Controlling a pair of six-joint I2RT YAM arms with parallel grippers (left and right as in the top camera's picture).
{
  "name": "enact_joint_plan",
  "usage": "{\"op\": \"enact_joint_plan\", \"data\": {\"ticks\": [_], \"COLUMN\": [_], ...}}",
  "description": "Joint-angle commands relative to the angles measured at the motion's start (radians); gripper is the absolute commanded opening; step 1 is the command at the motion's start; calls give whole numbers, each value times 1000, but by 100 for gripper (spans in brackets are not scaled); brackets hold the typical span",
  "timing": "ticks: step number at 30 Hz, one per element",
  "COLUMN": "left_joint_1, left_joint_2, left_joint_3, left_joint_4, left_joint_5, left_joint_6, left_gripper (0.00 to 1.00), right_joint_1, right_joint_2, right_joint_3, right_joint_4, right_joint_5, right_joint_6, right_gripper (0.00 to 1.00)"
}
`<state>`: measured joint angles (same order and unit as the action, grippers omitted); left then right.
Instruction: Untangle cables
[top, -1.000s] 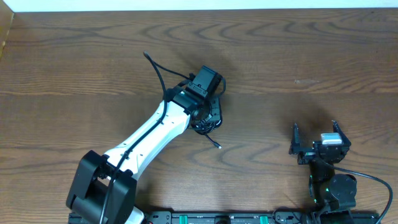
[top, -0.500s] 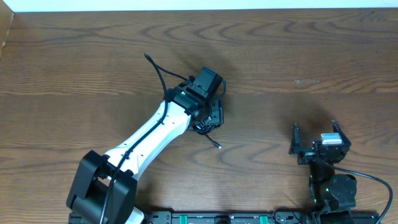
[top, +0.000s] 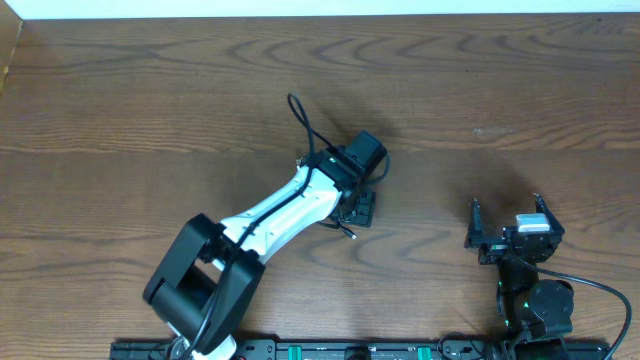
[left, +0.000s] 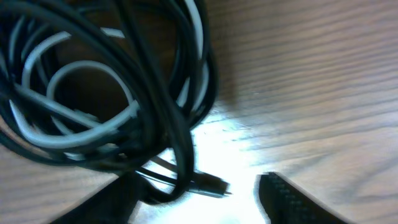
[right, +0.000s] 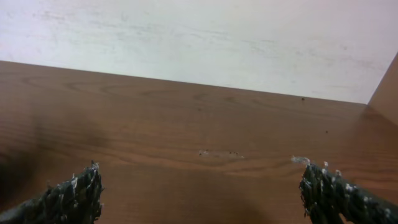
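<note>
Worktop: brown wood-grain worktop (top: 150, 100), with a pale wall (right: 186, 37) beyond its far edge.
Left arm: the white left arm (top: 280, 205) reaches from the near left edge up to the middle of the worktop. A thick black wire (top: 300, 115) loops off it on the far side.
Left gripper: the left gripper (top: 361, 207) points down over the tangle. Its jaws stand partly apart with bare worktop between the tips, and they clamp nothing.
Black cable: the black cable (left: 177, 124) lies in several loose loops on the worktop, just beyond the left gripper's fingertips. Some strands cross in front of one finger (left: 118, 202).
White cable: the white cable (left: 81, 134) is coiled inside the same heap, threaded under and over the black loops.
Plug: a small dark plug (left: 211, 185) sticks out of the heap on the near side, lying flat between the two fingertips. From overhead it shows just near of the gripper.
Right gripper: the right gripper (right: 202, 199) sits at the near right, well apart from the cables. Its jaws are spread wide and empty.
</note>
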<state>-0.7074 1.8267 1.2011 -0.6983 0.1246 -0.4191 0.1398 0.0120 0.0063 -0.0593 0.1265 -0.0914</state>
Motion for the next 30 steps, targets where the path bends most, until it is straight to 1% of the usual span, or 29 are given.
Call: {"op": "enact_joint_plan", "data": {"ticks": [1,2,3,4,5,10,15,19,21,25,27,28,29,30], "left_joint_1": [2,2,2,2,2,14,43,56,56,56,56,56,56,55], "left_joint_2": [32,35,35,35,34,34,-6,-61,-89,-122,-123,-123,-122,-121], "left_joint_3": [-8,-8,-8,-8,-8,6,15,17,17,17,17,17,16,16], "left_joint_4": [9,16,24,31,40,56,53,52,50,49,45,41,37,34], "left_joint_5": [-9,-9,-9,-9,-9,-9,0,29,29,27,29,29,29,29], "left_joint_6": [30,30,29,29,23,-42,-169,-174,-173,-158,-159,-159,-159,-159], "left_gripper": [36,23,15,9,8,8,8,8,11,12,17,17,25,28], "right_joint_1": [-5,-5,-5,-5,-5,-5,-5,-5,-5,-5,-5,-5,-5,-5], "right_joint_2": [-6,-6,-6,-6,-6,-6,-6,-6,-6,-6,-6,-6,-6,-6], "right_joint_3": [-1,-1,-1,-1,-1,-1,-1,-1,-1,-1,-1,-1,-1,-1], "right_joint_4": [-5,-5,-5,-5,-5,-5,-5,-5,-5,-5,-4,-5,-5,-5], "right_joint_5": [-2,-2,-2,-2,-2,-2,-2,-2,-2,-2,-2,-2,-2,-2], "right_joint_6": [1,1,1,1,1,1,1,0,1,1,1,1,1,1], "right_gripper": [99,99,99,99,99,99,99,99,99,99,99,99,99,99]}}
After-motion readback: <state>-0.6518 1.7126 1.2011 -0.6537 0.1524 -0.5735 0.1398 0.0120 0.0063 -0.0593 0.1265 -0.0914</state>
